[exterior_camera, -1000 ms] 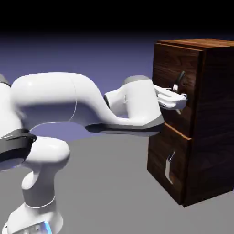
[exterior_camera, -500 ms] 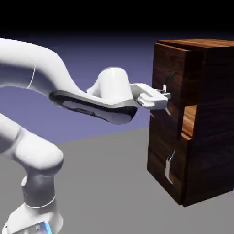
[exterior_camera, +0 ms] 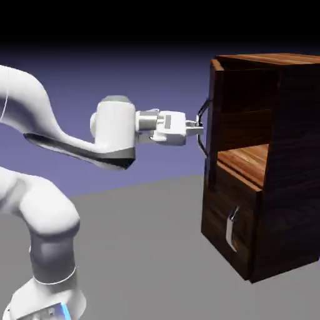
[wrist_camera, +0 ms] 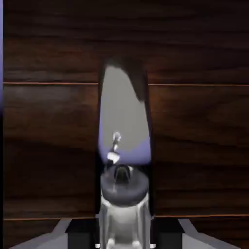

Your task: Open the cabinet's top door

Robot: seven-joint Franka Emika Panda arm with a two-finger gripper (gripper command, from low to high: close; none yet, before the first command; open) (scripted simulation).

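Exterior view shows the top door swung partly open, seen nearly edge-on at the cabinet front's left edge, its shelf exposed; the gripper is clamped on the curved silver handle. Opening looks only partly done

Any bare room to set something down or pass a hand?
Free: the lighter wood shelf inside the dark walnut cabinet, and grey table between the white arm's base and the cabinet. Crowded: by the swung-out top door, where the two-finger gripper clamps its curved silver handle.
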